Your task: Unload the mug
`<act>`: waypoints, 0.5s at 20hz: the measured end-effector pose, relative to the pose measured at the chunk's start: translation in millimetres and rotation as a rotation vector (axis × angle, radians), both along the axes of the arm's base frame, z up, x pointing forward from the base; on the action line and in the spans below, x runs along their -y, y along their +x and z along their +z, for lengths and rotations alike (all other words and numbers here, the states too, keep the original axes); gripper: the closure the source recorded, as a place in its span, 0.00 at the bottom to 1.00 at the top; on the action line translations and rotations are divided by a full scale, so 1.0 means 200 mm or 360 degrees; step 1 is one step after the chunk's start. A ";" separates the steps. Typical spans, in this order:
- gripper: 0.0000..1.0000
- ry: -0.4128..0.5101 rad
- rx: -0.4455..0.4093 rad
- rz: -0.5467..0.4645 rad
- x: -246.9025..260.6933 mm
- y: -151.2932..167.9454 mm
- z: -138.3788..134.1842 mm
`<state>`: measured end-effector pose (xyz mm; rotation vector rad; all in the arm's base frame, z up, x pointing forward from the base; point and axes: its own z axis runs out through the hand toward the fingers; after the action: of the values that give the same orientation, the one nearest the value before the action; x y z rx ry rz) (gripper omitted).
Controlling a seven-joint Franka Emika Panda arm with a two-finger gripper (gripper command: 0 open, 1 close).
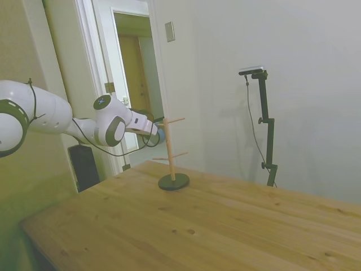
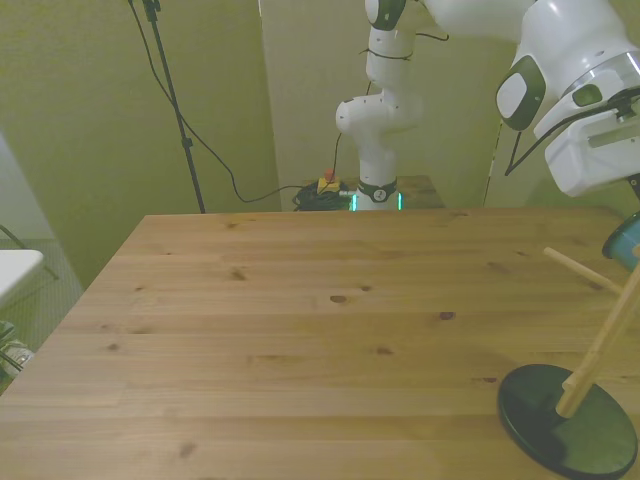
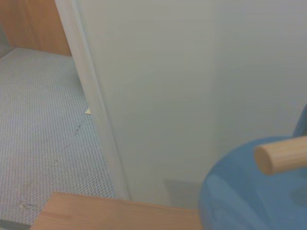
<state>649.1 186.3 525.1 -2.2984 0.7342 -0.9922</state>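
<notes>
The mug [image 1: 161, 134] is hanging on an upper peg of the wooden rack [image 1: 172, 164] at the table [image 1: 225, 226] edge, the claw [image 1: 153, 130] sitting right against it, grip state unclear.

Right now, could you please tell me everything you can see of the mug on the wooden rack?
The mug is blue, smooth and glossy-looking. The wrist view shows a rounded blue body with a wooden peg end in front of it. In the side view only a blue sliver shows behind the gripper, beside the rack post near its upper pegs. In the front view a teal edge shows at the frame's right border. Its handle, rim and inside are hidden, so how it hangs is unclear.
</notes>
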 end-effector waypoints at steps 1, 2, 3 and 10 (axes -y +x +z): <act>1.00 0.0000 0.0004 0.0004 -0.01 -0.01 0.01; 1.00 0.0002 0.0011 0.0007 -0.01 -0.03 0.02; 1.00 0.0004 0.0018 0.0009 -0.01 -0.04 0.04; 1.00 -0.0002 0.0035 0.0052 -0.08 -0.09 0.08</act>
<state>630.1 202.5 541.8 -2.2895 0.6850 -1.0018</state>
